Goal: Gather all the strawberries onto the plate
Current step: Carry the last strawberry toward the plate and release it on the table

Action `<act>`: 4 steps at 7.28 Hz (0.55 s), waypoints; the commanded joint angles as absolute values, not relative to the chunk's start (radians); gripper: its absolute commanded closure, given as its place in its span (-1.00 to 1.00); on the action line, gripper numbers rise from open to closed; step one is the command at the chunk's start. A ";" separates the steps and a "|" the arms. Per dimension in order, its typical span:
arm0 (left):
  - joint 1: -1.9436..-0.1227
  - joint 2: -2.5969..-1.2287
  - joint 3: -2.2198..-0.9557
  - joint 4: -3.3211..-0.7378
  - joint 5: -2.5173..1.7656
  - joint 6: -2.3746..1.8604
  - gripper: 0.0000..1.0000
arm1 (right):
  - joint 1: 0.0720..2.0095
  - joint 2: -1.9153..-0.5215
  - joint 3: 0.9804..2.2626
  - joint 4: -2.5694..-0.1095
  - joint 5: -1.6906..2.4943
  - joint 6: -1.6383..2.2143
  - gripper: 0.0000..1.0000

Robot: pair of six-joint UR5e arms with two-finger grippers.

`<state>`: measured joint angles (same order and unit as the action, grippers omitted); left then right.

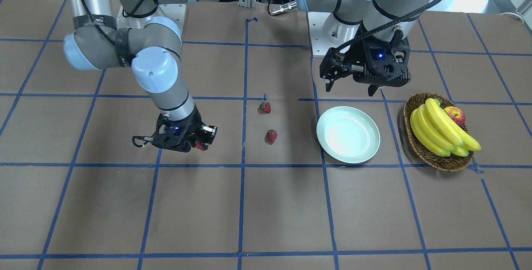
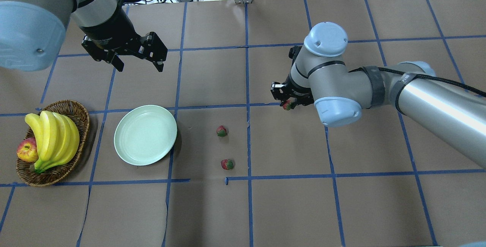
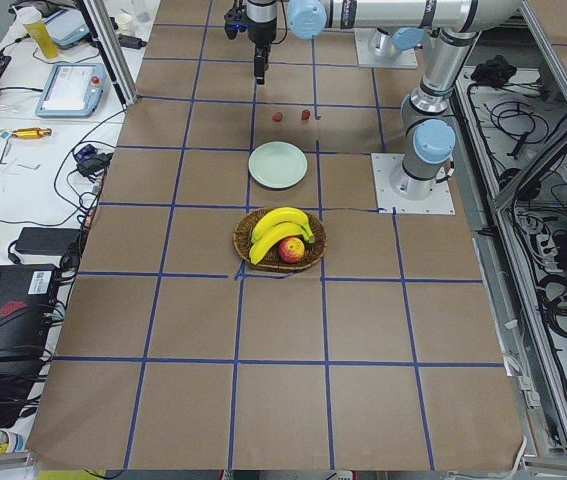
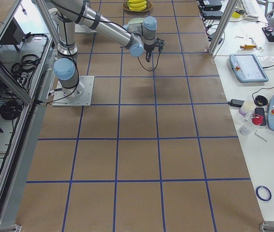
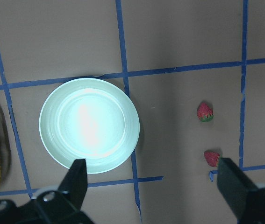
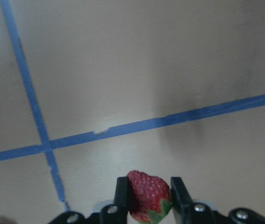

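Right gripper (image 1: 200,144): pinched on one strawberry (image 6: 146,199), red body squeezed between the two fingers, green cap low in the wrist view.
Height of that strawberry: apparently clear of the table (image 1: 282,212), though the overhead view hides most of the grip behind the wrist.
Position of right gripper: over brown paper crossed by blue tape lines, on the far side of the loose fruit from the plate (image 1: 348,135) and well apart from it.
Left gripper (image 2: 140,66): fingers spread wide, gripping nothing, hanging above the table near the plate.
Loose strawberries: two lying on the table between the plate and the right gripper, one nearer the robot (image 1: 265,106), the other farther out (image 1: 271,136); apart from each other, touching nothing else.
Plate: flat on the table, glossy under the lights, all three strawberries outside it.
Wicker basket (image 1: 436,160): beside the plate toward the robot's left end of the table, not touching it.
Basket contents: a bunch of bananas (image 1: 440,131) lying across the middle, an apple (image 1: 456,115) tucked against them.
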<state>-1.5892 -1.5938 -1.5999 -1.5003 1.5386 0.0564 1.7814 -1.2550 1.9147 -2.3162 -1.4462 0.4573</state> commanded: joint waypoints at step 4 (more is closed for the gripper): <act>-1.589 -1.592 -1.600 -1.500 1.539 0.055 -1.00 | 2.052 -1.064 1.675 -2.343 -1.444 0.756 1.00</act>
